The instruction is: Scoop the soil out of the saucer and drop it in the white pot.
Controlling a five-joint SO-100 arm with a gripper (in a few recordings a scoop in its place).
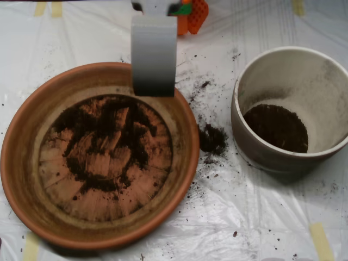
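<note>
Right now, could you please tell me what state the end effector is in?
End effector: over the far rim of the saucer; open or closed cannot be told from above, nor whether it holds soil.

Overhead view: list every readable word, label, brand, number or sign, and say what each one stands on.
None: no readable text anywhere.
The saucer, the white pot and the grey gripper finger are plain, with no lettering or marks.
The orange and green parts at the top edge carry nothing legible.
The yellow tape strips on the plastic sheet are blank.
</note>
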